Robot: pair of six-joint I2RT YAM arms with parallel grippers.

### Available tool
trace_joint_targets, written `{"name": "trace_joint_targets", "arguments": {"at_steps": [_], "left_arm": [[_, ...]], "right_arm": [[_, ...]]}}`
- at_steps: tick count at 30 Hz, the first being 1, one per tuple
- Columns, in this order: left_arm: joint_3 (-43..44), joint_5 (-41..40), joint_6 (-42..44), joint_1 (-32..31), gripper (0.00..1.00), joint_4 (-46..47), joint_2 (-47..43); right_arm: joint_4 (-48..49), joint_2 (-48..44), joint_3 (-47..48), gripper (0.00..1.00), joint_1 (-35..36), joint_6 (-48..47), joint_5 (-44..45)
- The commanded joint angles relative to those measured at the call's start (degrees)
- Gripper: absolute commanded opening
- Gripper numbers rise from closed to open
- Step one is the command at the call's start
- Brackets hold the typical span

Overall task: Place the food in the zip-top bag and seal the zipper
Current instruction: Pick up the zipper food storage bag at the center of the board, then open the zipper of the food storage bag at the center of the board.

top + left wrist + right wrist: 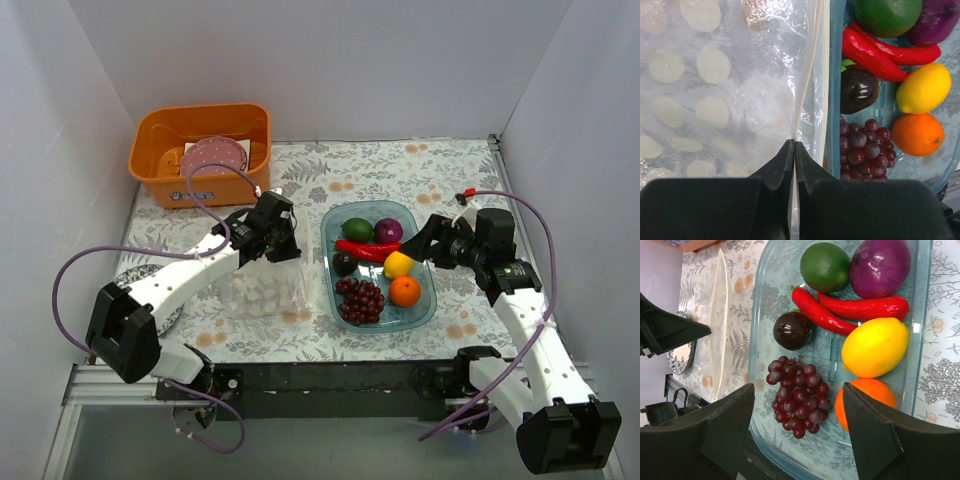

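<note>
The food lies in a translucent blue tray (328, 262): grape bunch (361, 299), orange (405, 291), lemon (398, 264), red chili (366, 249), green fruit (357, 229), purple piece (388, 230), dark piece (344, 263). The clear zip-top bag (262, 291) lies left of the tray, with its mouth strip, the zipper (810, 75), along the tray side. My left gripper (794, 145) is shut on that strip. My right gripper (799, 390) is open and empty, hovering over the grapes (797, 402) and orange (865, 400).
An orange basket (150, 160) holding a pink dotted plate (213, 157) stands at the back left. A patterned plate (168, 312) lies partly under the left arm. White walls close in the table on three sides.
</note>
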Motion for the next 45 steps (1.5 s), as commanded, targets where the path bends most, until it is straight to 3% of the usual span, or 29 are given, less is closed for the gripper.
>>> {"name": "trace_joint_targets", "arguments": {"at_steps": [1,6,11,17,26,33,36,45], "left_arm": [[-0.89,1.53,0.44,-0.19,0.0,-1.25,-6.62],[-2.29,2.23,-0.34,-0.19,0.0,-0.99,-10.85],[-2.56,1.62,-0.26,-0.19,0.0,-2.22,-12.96],[-2.99,1.53,-0.17,-0.19,0.0,-4.42,-16.03],[-4.93,3.28,-0.52,-0.19,0.0,-3.71,-17.44],[-5.99,3.64,-1.31,-0.19,0.0,-3.54,-18.41],[-6.43,3.64,-1.31,-0.19,0.0,-3.28,-18.76],[-7.13,5.13,-1.84,-0.19,0.0,-2.75,-18.94]], "right_arm": [[5.33,-0.1,-0.71,0.78,1.69,3.0,-0.58],[8.95,3.85,1.74,0.79,7.39,3.37,-2.53],[7.26,11.93,7.37,0.79,19.51,3.26,4.67],[16.66,15.36,7.46,0.78,24.97,7.57,3.11],[19.05,28.89,17.55,0.73,35.52,9.33,6.26],[21.51,35.14,20.64,0.69,37.38,9.69,7.23],[21.42,36.81,21.35,0.61,37.73,9.69,7.58],[26.61,41.29,20.47,0.58,37.82,11.53,3.1]]}}
